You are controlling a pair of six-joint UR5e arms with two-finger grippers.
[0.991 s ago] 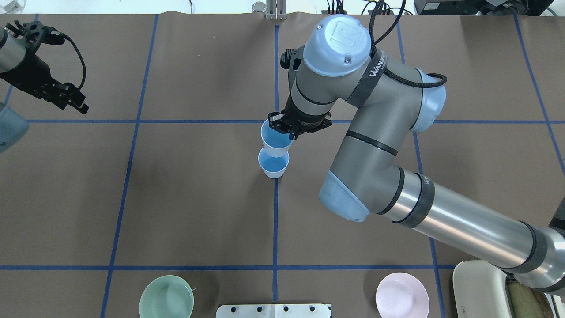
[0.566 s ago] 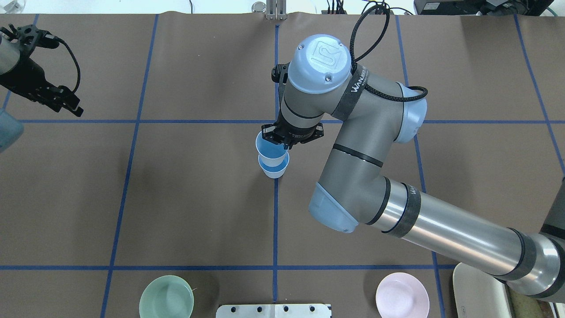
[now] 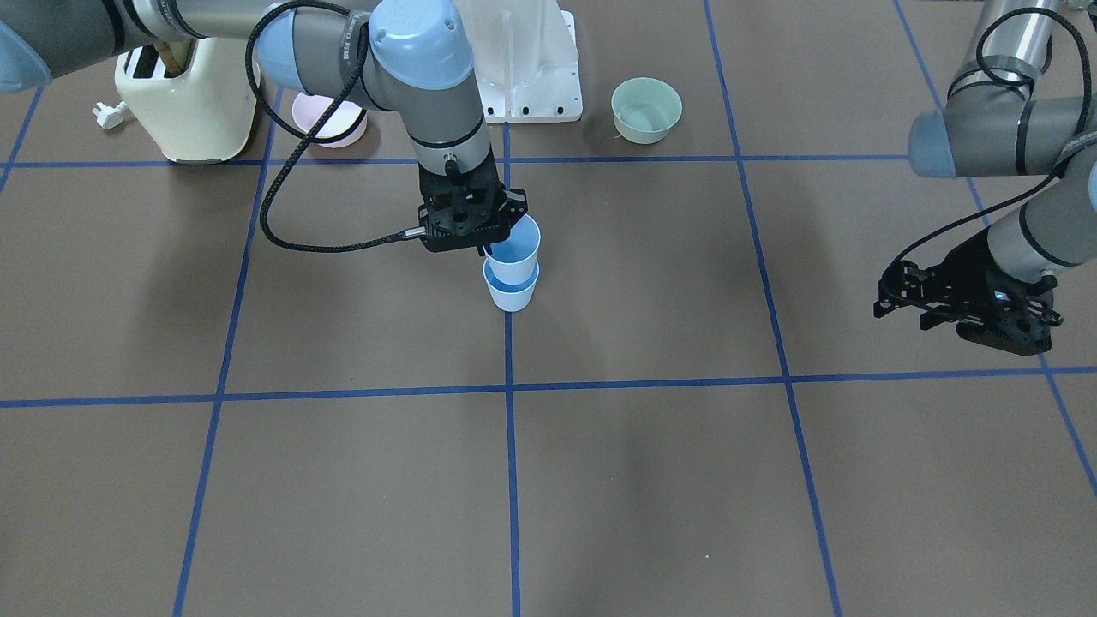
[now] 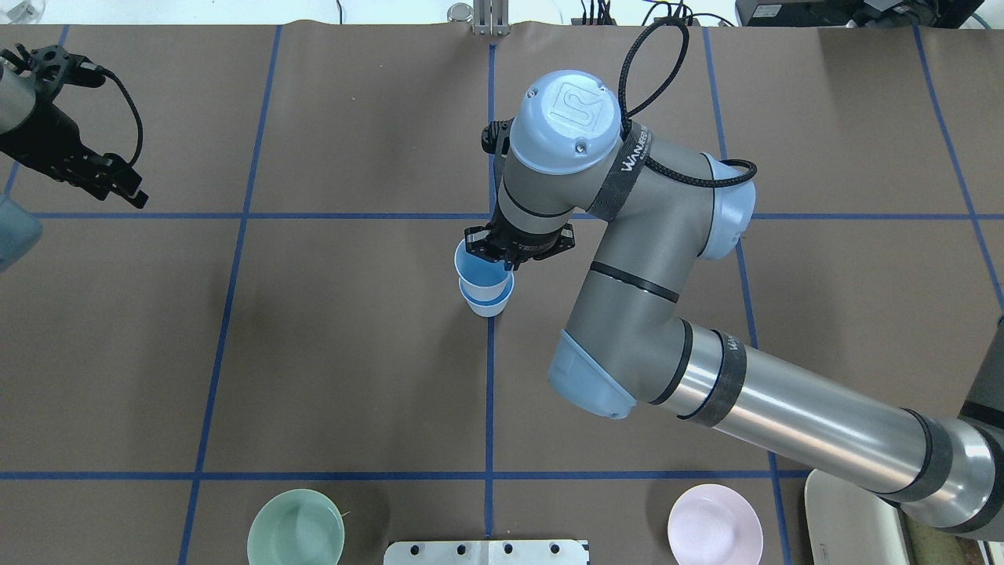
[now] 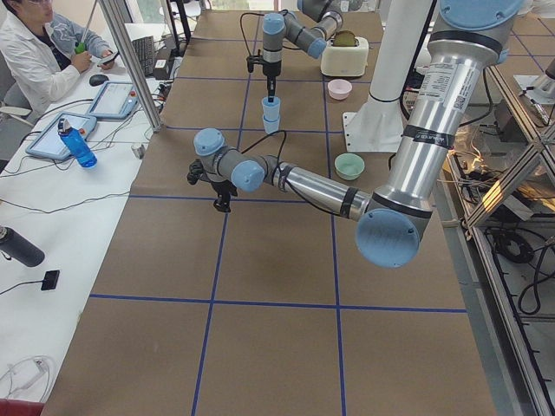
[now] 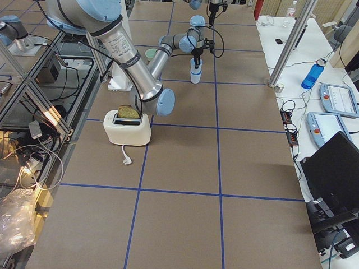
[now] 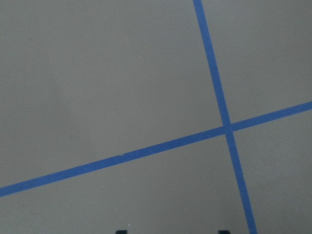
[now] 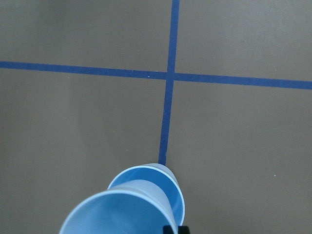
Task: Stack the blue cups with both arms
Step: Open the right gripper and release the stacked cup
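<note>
Near the middle of the overhead view, the right gripper (image 4: 508, 257) is clamped on the rim of the upper blue cup (image 4: 478, 273). One black finger (image 8: 175, 230) shows against the wall of this cup at the bottom edge of the right wrist view. The bottom part of the cup sits inside the mouth of the lower blue cup (image 4: 489, 304), and it leans a little, so the two rims are not level with each other. The lower blue cup stands upright on the brown table (image 4: 329, 353), on the vertical blue tape line (image 4: 489, 392), just under the place where this line crosses a horizontal one. The right arm (image 4: 706, 384) comes in from the lower right of the overhead view and bends over the cups.

The left gripper (image 4: 125, 187) hangs at the upper left edge of the same view, well apart from the cups. In the left wrist view its two fingertips (image 7: 223, 231) show at the bottom edge with a wide gap between them, so the claw stands apart.

At the bottom of the overhead view a green bowl (image 4: 296, 530) is on the left and a pink bowl (image 4: 714, 524) on the right, with the white base (image 4: 486, 552) between them. A cream toaster (image 3: 184, 111) stands in the upper left of the front-facing view, beside the pink bowl
</note>
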